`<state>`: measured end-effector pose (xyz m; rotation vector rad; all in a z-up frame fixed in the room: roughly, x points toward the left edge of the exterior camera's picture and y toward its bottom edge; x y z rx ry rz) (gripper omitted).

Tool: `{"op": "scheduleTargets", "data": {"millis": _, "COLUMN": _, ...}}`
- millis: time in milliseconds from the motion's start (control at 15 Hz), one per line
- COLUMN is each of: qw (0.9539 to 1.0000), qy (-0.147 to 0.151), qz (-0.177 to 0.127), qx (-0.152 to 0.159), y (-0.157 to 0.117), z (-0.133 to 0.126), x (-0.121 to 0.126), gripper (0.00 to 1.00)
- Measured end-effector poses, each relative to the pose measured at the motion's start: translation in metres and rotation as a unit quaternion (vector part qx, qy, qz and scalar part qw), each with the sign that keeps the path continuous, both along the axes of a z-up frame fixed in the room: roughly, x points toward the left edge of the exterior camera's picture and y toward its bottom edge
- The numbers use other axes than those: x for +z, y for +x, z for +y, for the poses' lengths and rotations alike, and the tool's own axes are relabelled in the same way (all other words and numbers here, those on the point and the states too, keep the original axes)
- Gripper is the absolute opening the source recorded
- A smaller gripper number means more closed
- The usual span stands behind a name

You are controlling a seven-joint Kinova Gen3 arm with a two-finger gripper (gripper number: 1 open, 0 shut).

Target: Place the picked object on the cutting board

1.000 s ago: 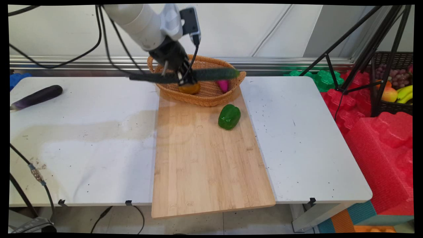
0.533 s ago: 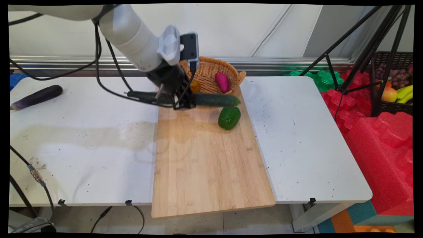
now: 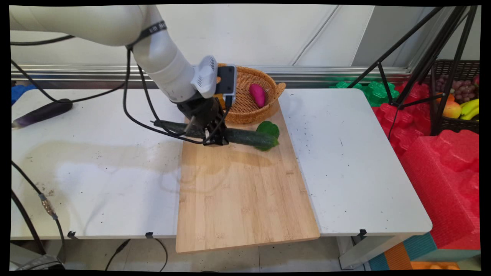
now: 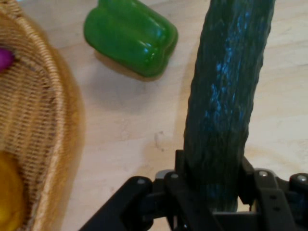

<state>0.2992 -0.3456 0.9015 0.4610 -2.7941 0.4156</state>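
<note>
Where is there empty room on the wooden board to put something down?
The wooden board is bare from the cucumber in the gripper down to its near edge. The far end is crowded: green pepper and basket.
</note>
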Motion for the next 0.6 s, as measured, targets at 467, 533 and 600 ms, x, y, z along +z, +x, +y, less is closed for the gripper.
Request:
{"op": "scheduleTargets", "data": {"millis": 467, "qw": 0.9979, "qy": 0.03, "qz": -0.024, "qx": -0.052, "y": -0.006, "z": -0.038, "x": -0.048, "gripper": 0.0}}
{"op": "scheduleTargets", "data": {"millis": 533, "qw": 0.9975, "qy": 0.033, "qz": -0.026, "qx": -0.057, "y": -0.006, "z": -0.042, "x": -0.052, "gripper": 0.0}}
{"op": "scheduleTargets", "data": {"millis": 600, "qw": 0.997, "qy": 0.036, "qz": -0.028, "qx": -0.062, "y": -0.006, "z": -0.046, "x": -0.057, "gripper": 0.0}}
